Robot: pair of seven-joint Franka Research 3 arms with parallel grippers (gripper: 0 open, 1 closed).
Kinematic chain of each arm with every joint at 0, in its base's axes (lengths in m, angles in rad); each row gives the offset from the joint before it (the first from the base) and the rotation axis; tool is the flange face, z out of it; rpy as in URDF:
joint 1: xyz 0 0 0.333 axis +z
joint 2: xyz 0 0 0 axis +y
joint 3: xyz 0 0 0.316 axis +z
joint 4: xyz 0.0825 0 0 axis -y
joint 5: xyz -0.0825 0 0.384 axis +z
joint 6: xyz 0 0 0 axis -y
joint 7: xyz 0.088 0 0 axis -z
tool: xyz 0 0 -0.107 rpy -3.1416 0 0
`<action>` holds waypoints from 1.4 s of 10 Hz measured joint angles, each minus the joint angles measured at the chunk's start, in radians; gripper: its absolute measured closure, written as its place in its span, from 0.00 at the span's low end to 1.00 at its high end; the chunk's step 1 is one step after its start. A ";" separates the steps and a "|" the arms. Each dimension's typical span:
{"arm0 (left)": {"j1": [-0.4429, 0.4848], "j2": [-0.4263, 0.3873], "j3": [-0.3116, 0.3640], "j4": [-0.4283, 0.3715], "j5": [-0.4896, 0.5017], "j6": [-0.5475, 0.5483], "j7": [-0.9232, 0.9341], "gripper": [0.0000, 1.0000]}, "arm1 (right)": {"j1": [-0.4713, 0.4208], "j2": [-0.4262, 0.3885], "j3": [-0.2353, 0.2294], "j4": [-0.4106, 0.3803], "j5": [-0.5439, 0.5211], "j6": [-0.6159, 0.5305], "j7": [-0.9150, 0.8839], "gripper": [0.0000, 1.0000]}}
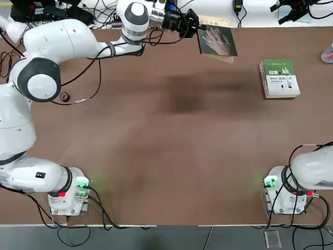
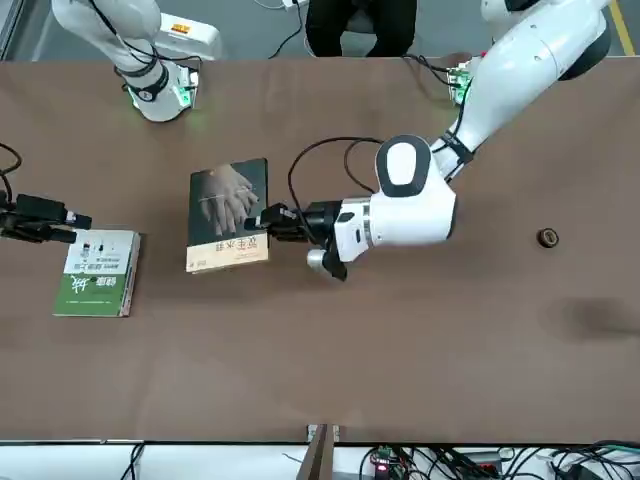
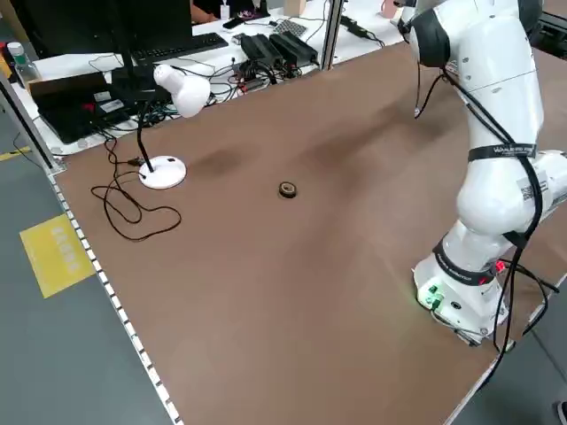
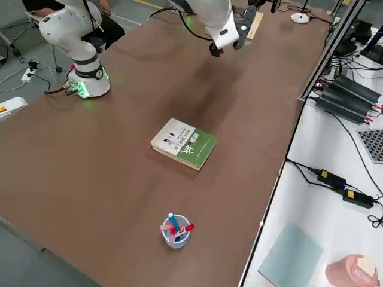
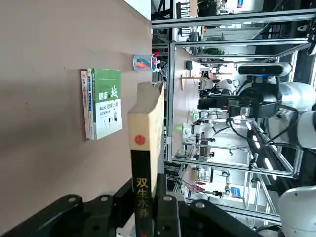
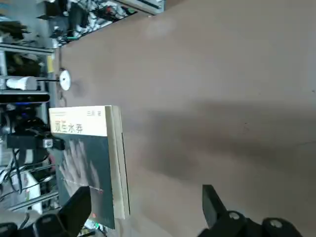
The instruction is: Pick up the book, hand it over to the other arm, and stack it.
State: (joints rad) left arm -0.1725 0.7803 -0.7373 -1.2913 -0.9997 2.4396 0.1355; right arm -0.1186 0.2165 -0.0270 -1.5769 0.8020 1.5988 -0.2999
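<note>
The thin, stiff, light book [image 1: 218, 40] is shown clamped at its spine edge by the left hand [image 1: 195, 25], the free far edge being judged best for the open right hand [image 6: 143, 212].

You see a thin dark grey-green book [image 2: 229, 213] with pale hand image and tan strip, beside a thicker green-and-white book [image 2: 98, 273].
</note>
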 joint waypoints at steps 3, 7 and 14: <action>-0.004 0.004 0.000 0.000 -0.005 0.000 0.002 0.96 | -0.029 0.049 0.006 -0.007 0.058 -0.019 -0.075 0.00; -0.010 0.010 0.000 0.000 -0.008 0.000 0.002 0.96 | -0.048 0.106 0.018 -0.008 0.166 -0.028 -0.097 0.00; -0.010 0.022 0.000 0.001 -0.009 0.000 0.002 0.96 | -0.048 0.202 0.032 -0.067 0.414 -0.057 -0.192 0.00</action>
State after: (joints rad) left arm -0.1824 0.8022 -0.7372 -1.2904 -1.0085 2.4396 0.1378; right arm -0.1671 0.4181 0.0049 -1.6439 1.2160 1.5420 -0.4922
